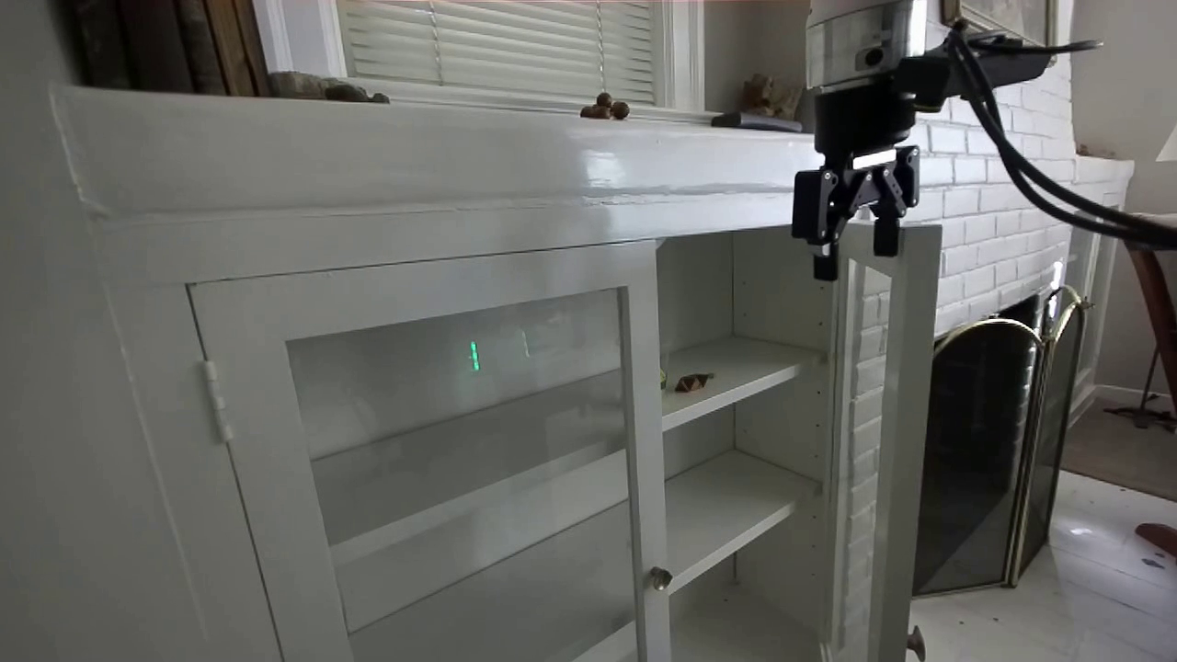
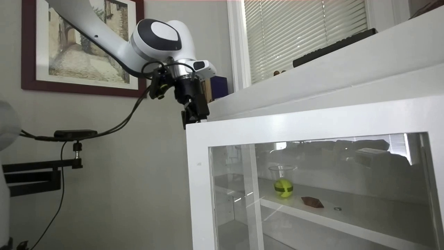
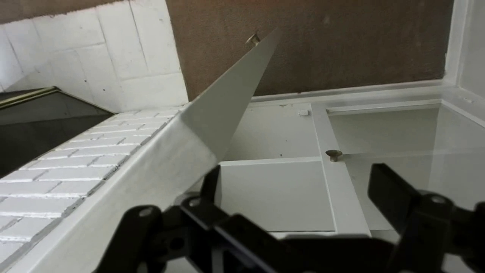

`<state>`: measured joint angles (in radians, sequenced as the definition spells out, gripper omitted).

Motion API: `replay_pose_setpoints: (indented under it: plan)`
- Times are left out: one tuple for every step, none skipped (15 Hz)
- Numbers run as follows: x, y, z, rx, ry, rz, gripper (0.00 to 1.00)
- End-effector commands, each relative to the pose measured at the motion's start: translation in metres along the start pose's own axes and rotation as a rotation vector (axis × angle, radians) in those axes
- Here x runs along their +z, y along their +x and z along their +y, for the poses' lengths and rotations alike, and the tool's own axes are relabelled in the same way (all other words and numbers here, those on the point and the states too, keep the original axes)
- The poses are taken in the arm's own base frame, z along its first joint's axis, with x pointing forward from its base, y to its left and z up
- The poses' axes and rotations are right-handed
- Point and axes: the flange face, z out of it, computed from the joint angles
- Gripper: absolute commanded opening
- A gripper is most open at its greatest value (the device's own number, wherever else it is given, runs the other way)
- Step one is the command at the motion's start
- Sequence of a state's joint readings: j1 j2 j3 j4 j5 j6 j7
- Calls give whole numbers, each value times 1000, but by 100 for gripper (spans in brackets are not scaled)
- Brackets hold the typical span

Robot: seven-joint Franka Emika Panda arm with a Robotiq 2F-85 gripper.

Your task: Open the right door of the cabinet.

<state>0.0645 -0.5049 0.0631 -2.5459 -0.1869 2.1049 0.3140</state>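
Glossy paint coats the wooden cabinet (image 1: 414, 165), while the door (image 1: 907, 386) is painted wood around smooth, reflective glass. The knobs (image 3: 334, 154) look metallic, the fingers (image 1: 886, 237) matt. The bricks (image 3: 68, 174) are uneven under paint, the carpet (image 3: 310, 45) matt and cloth-like.

The cabinet (image 1: 414, 156) and right door (image 1: 904, 414) are white, the hand (image 1: 855, 254) black, the ball (image 2: 283, 184) yellow-green (dark-banded).
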Motion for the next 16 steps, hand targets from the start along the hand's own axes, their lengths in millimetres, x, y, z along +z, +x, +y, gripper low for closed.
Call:
replay_pose_setpoints:
  plan:
    - [-9,-5,17,12,-12,-31,100]
    - [-9,-6,22,20,-16,-36,100]
    - [-8,-7,27,26,-17,-41,100]
    - [-7,-7,32,30,-15,-41,100]
    - [-5,-7,37,36,-17,-38,100]
    - [-3,-6,43,44,-22,-37,100]
    - [-2,-6,49,52,-25,-38,100]
    - [0,-6,55,59,-28,-35,100]
    - [2,-7,61,71,-25,-36,100]
    - [4,-7,67,85,-30,-37,100]
    - [5,-8,72,98,-29,-39,100]
    - [7,-8,78,112,-32,-43,100]
    - [8,-9,83,128,-37,-45,100]
    - [8,-10,88,141,-44,-46,100]
    - [9,-11,93,156,-48,-50,100]
    - [9,-13,98,171,-61,-54,100]
